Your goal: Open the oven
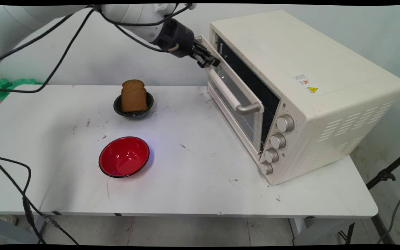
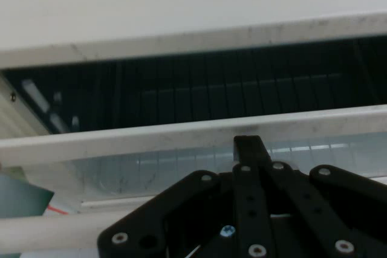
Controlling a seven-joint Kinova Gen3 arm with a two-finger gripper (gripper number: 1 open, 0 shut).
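While the arm reached in from the upper left, your gripper [image 1: 209, 61] sat at the top edge of the toaster oven's door [image 1: 236, 107], which stood slightly ajar, tilted out from the oven [image 1: 311, 86]. From the hand view the fingers [image 2: 251, 149] looked drawn together, one black tip pressed against the door's upper rail with the dark oven cavity just beyond it; nothing was clamped between them.

As a judgement, you had little contact to rely on there. A tip bearing on a thin, smooth rim could slip off, and the door could then swing freely or snap back. Pushing too hard could also shift the whole oven on the white table [image 1: 186, 187].

Well apart from the gripper, a slice of brown bread [image 1: 133, 96] stood upright in a small dark bowl [image 1: 133, 108], and a red bowl [image 1: 124, 157] lay nearer the camera.

You could not see the oven's interior rack clearly, the door's hinge was out of sight, and the hand view cut off most of the linkage.
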